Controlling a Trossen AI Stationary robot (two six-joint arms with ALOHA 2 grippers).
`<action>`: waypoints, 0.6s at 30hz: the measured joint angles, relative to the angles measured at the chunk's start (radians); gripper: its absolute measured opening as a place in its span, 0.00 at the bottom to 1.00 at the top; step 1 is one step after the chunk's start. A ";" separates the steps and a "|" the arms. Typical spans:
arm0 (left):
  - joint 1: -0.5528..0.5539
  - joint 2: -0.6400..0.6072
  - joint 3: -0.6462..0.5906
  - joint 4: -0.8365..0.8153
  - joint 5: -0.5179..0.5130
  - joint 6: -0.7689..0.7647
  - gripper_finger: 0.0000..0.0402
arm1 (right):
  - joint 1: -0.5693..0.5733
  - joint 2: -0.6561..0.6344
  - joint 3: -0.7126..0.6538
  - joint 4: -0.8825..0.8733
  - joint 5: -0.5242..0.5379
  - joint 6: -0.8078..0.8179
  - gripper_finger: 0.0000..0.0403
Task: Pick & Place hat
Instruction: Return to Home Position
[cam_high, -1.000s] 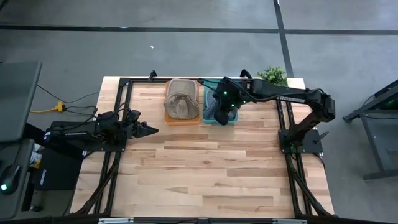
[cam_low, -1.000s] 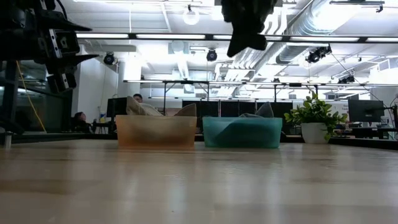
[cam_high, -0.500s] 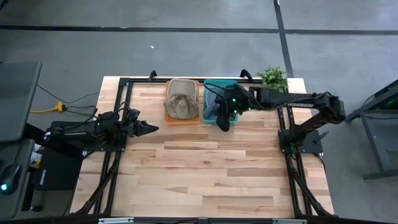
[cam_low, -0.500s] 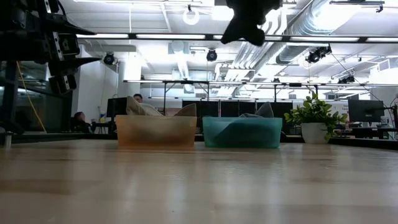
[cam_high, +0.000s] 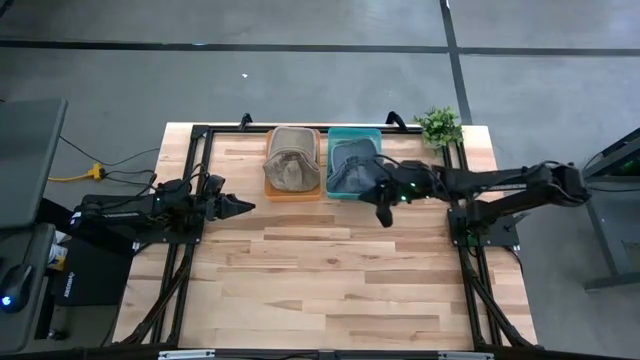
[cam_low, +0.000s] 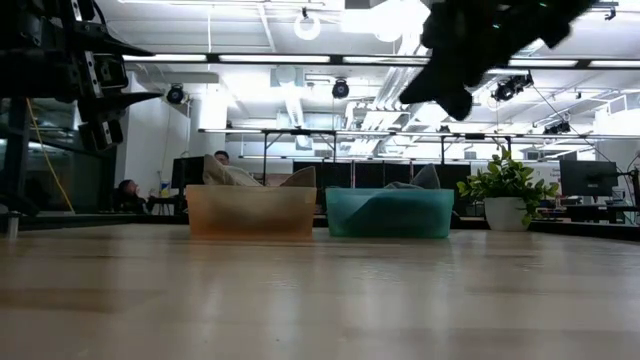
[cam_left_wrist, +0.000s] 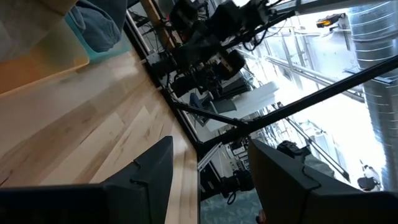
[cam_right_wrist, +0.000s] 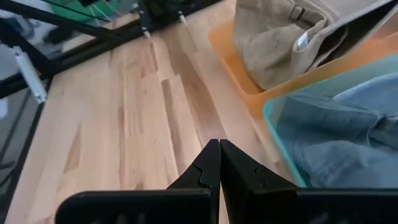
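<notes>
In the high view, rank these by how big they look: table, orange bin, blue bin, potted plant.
1. Table, by far the largest.
2. Orange bin and blue bin: they look about the same size, so I won't rank one above the other.
3. Potted plant, clearly the smallest.

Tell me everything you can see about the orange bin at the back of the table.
The orange bin is a shallow, translucent, plastic-looking rectangular tub standing upright on the wooden table near its back edge. A crumpled tan cap fills it and pokes above the rim. The teal bin sits close beside it on the right arm's side, with a slim gap showing in the low view.
</notes>
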 joint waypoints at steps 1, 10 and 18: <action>0.000 0.000 0.000 0.000 0.000 0.000 0.46 | 0.003 -0.024 -0.032 0.020 -0.003 0.000 0.00; 0.000 0.000 0.000 0.000 0.000 0.000 0.46 | 0.060 -0.262 -0.221 0.044 0.007 0.023 0.00; 0.000 0.000 0.000 0.000 0.000 0.000 0.46 | 0.164 -0.527 -0.377 0.069 0.140 0.026 0.00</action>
